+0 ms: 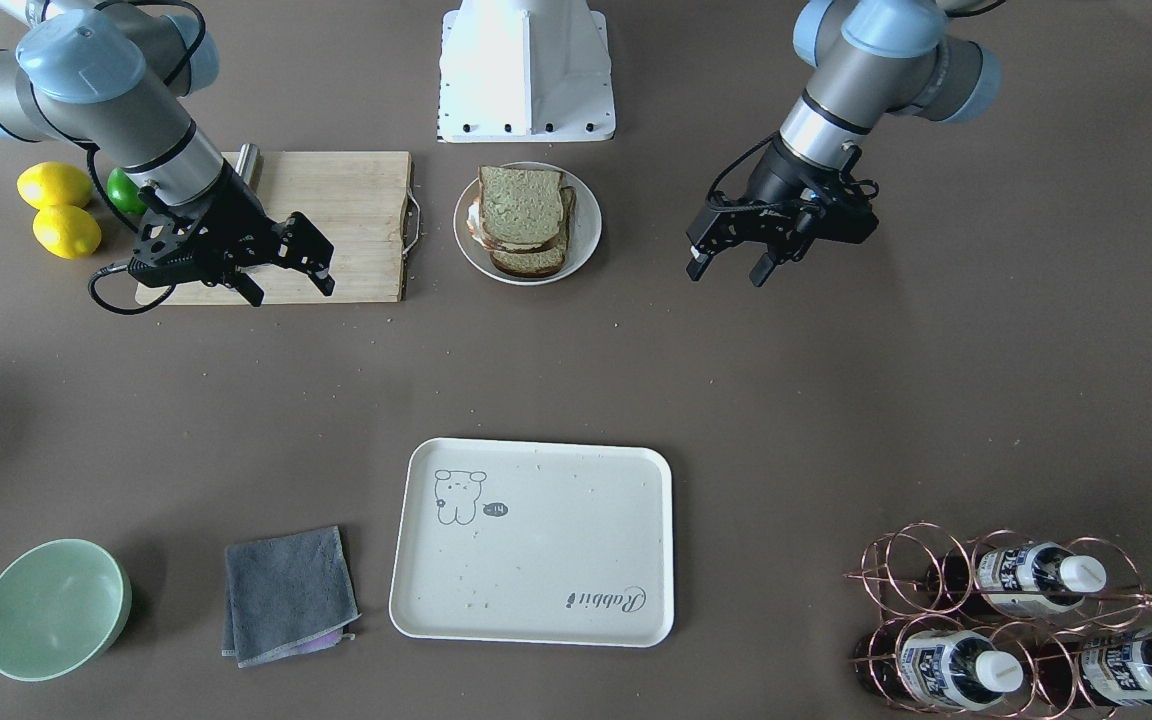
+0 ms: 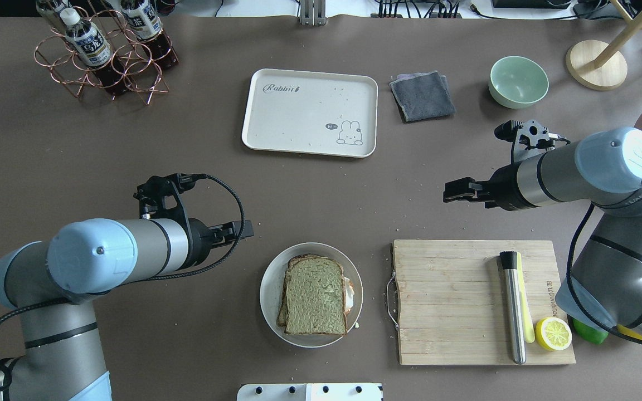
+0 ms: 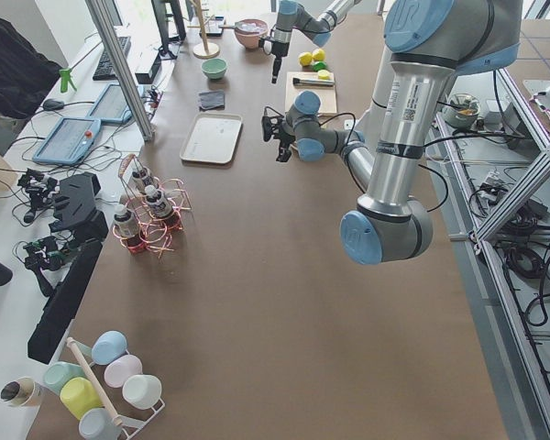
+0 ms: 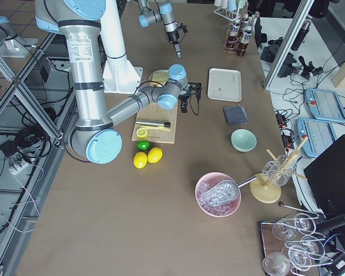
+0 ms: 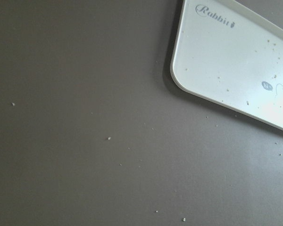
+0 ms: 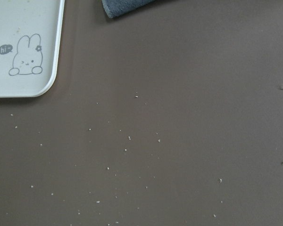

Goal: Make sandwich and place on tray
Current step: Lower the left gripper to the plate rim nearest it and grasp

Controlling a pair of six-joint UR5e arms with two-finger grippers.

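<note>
The left gripper (image 1: 728, 275) hangs to one side of the plate (image 1: 586, 238), jaws parted, holding and touching nothing. The right gripper (image 1: 291, 293) hangs on the plate's other side with its jaws just as wide and bare. On the plate sits the sandwich (image 1: 521, 215), slices stacked, a bit of white egg showing at the edge. The tray (image 1: 536, 585) lies well apart from the plate, straight out from the robot, carrying only crumbs.
</note>
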